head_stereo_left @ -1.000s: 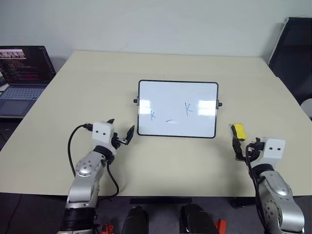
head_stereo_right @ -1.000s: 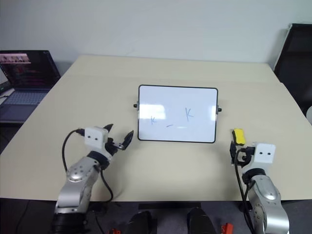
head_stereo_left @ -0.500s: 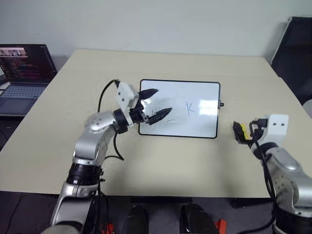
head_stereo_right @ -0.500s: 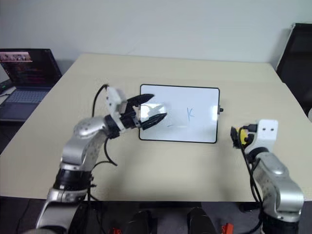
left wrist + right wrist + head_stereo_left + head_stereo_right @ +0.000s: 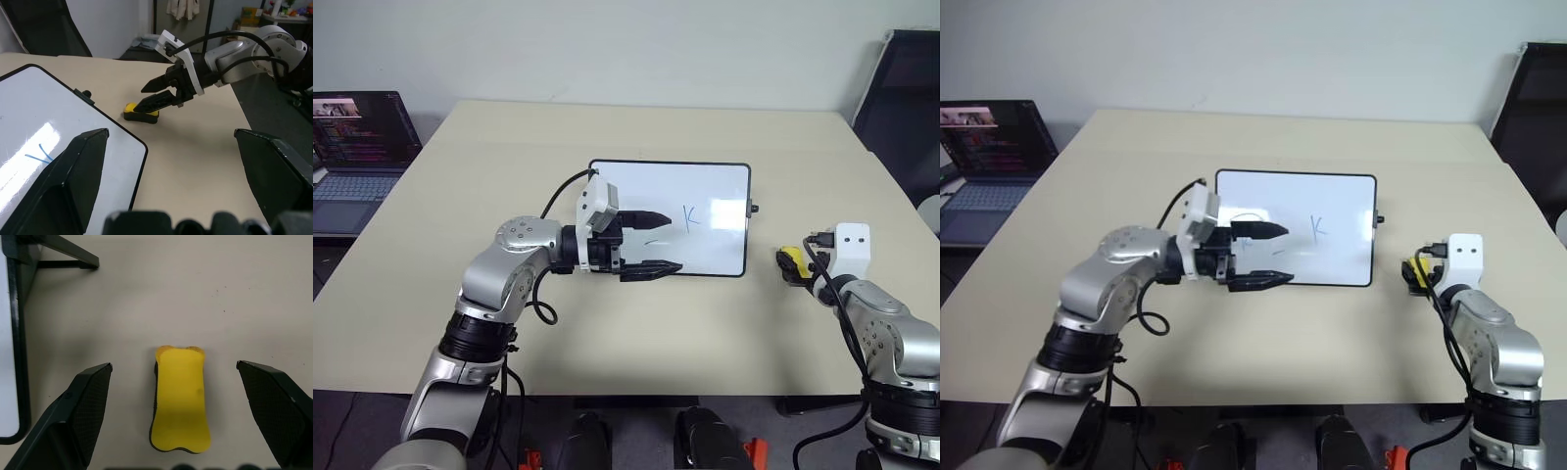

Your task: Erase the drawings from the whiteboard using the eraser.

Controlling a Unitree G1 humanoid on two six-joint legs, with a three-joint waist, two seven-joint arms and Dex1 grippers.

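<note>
The whiteboard (image 5: 710, 188) stands at the table's middle, with a blue K (image 5: 691, 215) and a short dash (image 5: 653, 241) of the drawings on it. My left gripper (image 5: 661, 241) hovers open over the board's left half, pointing right and hiding part of that side. The yellow eraser (image 5: 790, 259) lies on the table just right of the board. My right gripper (image 5: 174, 364) is open, its fingers wide on either side of the eraser (image 5: 180, 401) and touching neither side. The left wrist view shows the right gripper (image 5: 156, 95) right above the eraser (image 5: 141, 111).
An open laptop (image 5: 357, 147) sits on a lower surface off the table's left edge. A black chair (image 5: 906, 98) stands at the far right. Bare tabletop (image 5: 607, 333) stretches in front of the board.
My left arm swung up and right from left of the board to over its left half. My right gripper moved forward to straddle the eraser.
</note>
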